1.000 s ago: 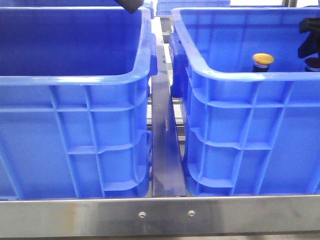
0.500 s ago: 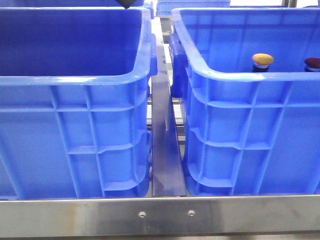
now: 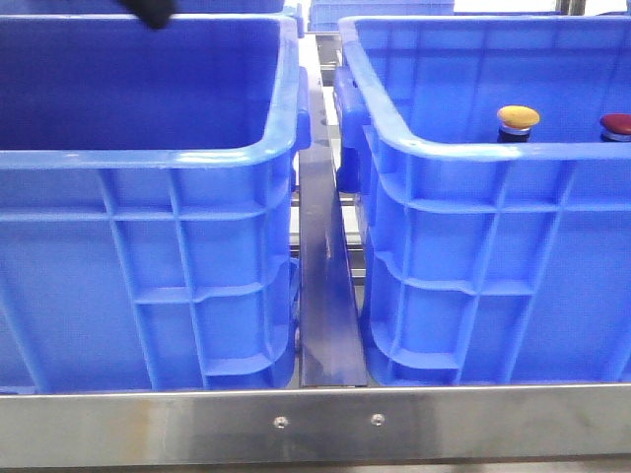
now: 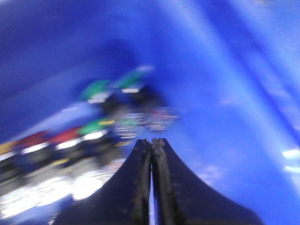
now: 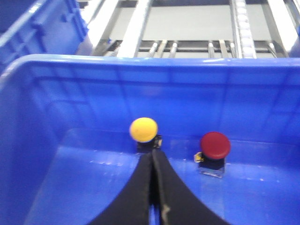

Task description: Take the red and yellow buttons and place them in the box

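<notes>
The yellow button [image 5: 143,129] and the red button [image 5: 215,145] stand upright side by side on the floor of the blue box [image 5: 140,70], near its far wall. In the front view the yellow button [image 3: 518,118] and the red button [image 3: 617,124] show over the rim of the right box [image 3: 463,148]. My right gripper [image 5: 153,153] is shut and empty, just in front of the yellow button and raised above the floor. My left gripper [image 4: 152,140] is shut and empty above a blurred pile of buttons [image 4: 93,131] with green, red and yellow caps. Its arm [image 3: 153,12] shows at the top.
The left blue bin [image 3: 148,158] holds the pile. A metal rail [image 3: 325,286] runs between the two bins, and a steel bar [image 3: 315,424] crosses the front. Conveyor rollers [image 5: 197,47] lie beyond the box.
My right gripper has left the front view at its right edge, uncovering the red button. The left arm's tip has swung leftward along the top, and the left wrist view is motion-blurred.
</notes>
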`<state>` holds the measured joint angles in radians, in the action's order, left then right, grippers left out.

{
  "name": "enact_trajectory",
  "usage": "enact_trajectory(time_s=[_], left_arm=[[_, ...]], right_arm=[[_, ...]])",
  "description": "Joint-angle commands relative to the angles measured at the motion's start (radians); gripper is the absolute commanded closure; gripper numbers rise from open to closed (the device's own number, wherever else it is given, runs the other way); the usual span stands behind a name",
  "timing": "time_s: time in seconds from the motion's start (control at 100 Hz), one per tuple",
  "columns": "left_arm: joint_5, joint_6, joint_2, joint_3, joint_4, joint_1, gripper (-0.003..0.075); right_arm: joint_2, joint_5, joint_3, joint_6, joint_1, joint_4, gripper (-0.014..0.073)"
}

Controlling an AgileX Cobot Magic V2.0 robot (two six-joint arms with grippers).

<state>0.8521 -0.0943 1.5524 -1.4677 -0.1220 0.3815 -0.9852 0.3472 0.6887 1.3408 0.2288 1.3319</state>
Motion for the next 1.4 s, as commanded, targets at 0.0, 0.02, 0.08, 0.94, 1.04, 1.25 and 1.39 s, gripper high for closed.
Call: enact_trajectory(time_s=[0.0,0.02,0.08,0.94,1.04,1.25,1.39], left_arm=[[-0.066,0.013,-0.059,-0.015,-0.001,-0.064,0.0741],[-0.069,0.013,-0.067,-0.009,0.001,-0.081,0.0741],[-0.088,0.013,-0.093,0.019,0.003,-0.129,0.0741],[-0.476,0.013,-0.99,0.757,0.078,-0.344,0.0741],[-0.486,0.013,-1.088,0.809,0.078,-0.344,0.0741],[-0.495,0.013,-1.25,0.911,0.093,-0.344,0.0741],[-0.497,0.013,-1.305,0.952,0.093,-0.344,0.0741]], right_arm=[[0.057,0.012,-0.002,0.007,0.002,0.019,0.066],[0.065,0.012,-0.009,0.007,0.002,0.019,0.066],[0.085,0.011,-0.03,0.007,0.002,0.019,0.066],[0.516,0.023,-0.291,0.007,0.001,0.018,0.066],[0.587,0.021,-0.327,0.007,0.001,0.018,0.066],[0.743,0.023,-0.407,0.007,0.001,0.018,0.066],[0.823,0.029,-0.414,0.007,0.001,0.019,0.066]])
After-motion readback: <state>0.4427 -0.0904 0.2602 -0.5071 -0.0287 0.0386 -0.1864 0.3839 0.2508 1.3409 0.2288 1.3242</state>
